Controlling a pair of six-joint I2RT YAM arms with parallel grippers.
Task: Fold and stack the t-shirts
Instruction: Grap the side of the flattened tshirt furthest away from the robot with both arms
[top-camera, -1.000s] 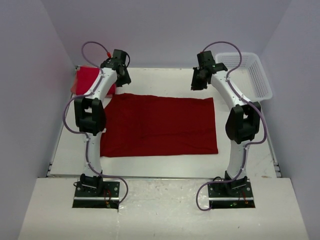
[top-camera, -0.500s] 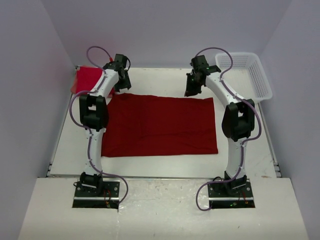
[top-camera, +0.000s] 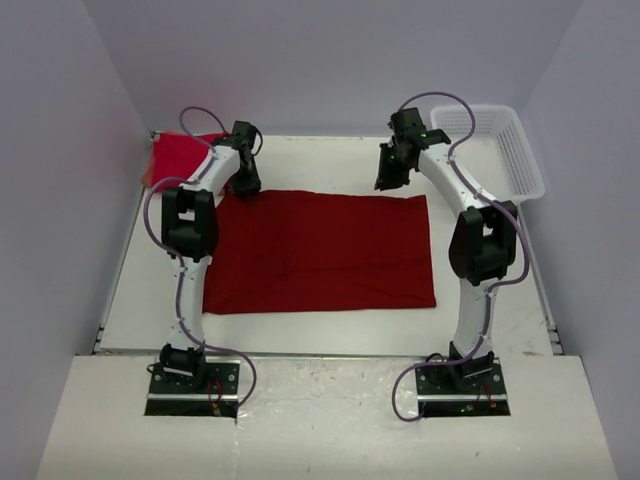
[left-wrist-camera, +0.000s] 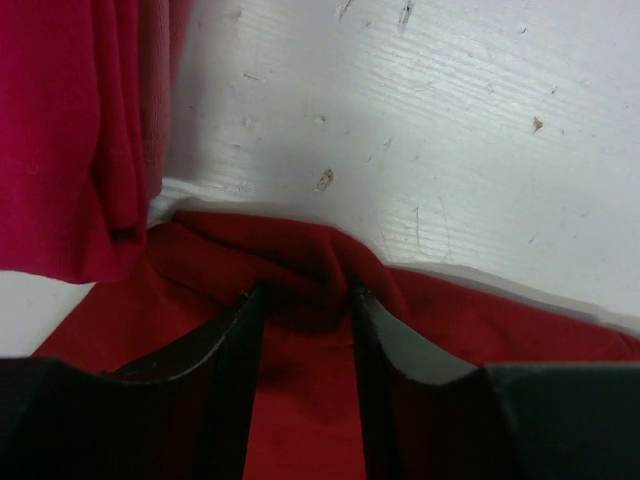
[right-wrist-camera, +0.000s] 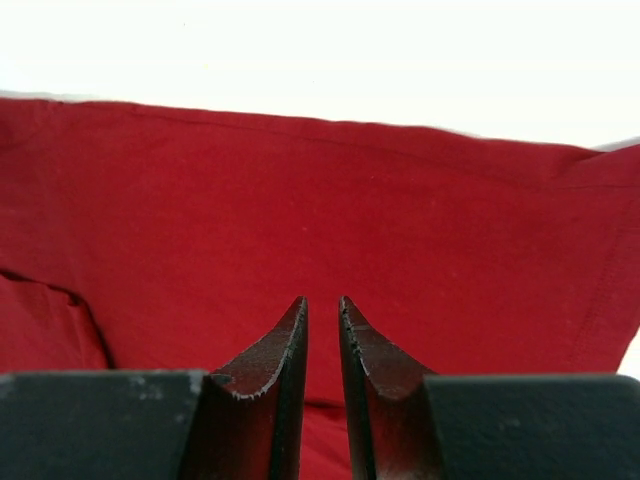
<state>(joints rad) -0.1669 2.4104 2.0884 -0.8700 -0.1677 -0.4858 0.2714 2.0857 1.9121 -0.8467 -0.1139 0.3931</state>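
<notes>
Top external view: crimson t-shirt (top-camera: 320, 250) spread flat mid-table, bright red folded t-shirts (top-camera: 178, 155) far left, white lattice basket (top-camera: 500, 140) far right. Left gripper (left-wrist-camera: 300, 300) at shirt's far-left corner, jaws parted around a bunched fold. Right gripper (right-wrist-camera: 322, 310) over far-right edge, jaws slightly apart, nothing between them.

The top external view looks down from above and behind the arm bases at 6 o'clock, facing 12 o'clock across the whole table (top-camera: 330, 330); the left wrist view sits very close over the dark red t-shirt (left-wrist-camera: 300, 400), towards its 11 o'clock corner; the right wrist view hangs higher over that shirt's far edge around 1 o'clock; all three share this cloth.
</notes>
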